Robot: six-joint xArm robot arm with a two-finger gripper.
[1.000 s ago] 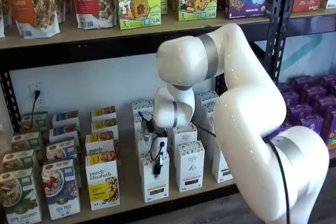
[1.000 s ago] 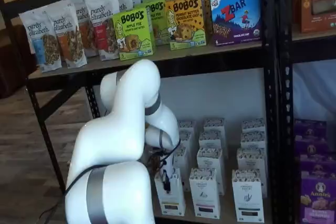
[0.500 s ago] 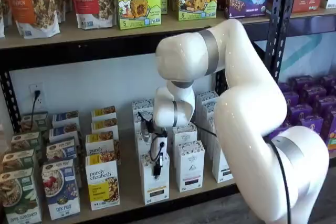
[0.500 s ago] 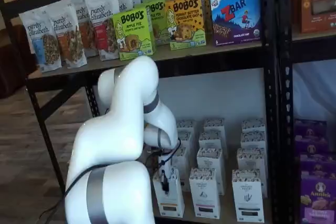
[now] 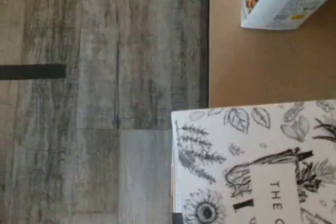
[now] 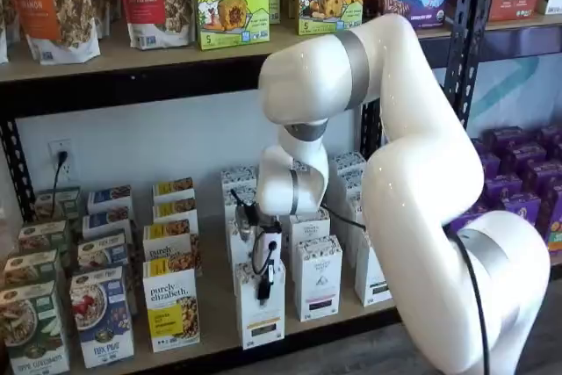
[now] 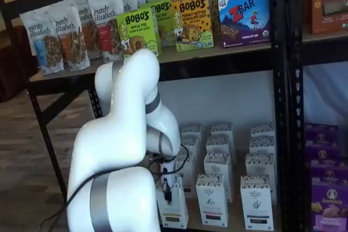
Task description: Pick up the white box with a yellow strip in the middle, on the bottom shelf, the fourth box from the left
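Note:
The white box is a tall narrow carton with a speckled top and a yellowish band low on its front. It stands at the front edge of the bottom shelf, also seen in the other shelf view as the white box. My gripper reaches down over its top from the white arm, black fingers shut on it; in the other shelf view the gripper sits at the carton's top. The wrist view shows the white box top with botanical drawings, jutting past the shelf board over the floor.
Matching white cartons stand just right of the held box and behind it. A purely elizabeth box stands to its left. A black rack upright and purple boxes are at the right. The arm passes in front of the upper shelf.
The arm has drawn back from the shelf, and the white box has come forward with the gripper towards the shelf's front edge. The neighbouring cartons have stayed put.

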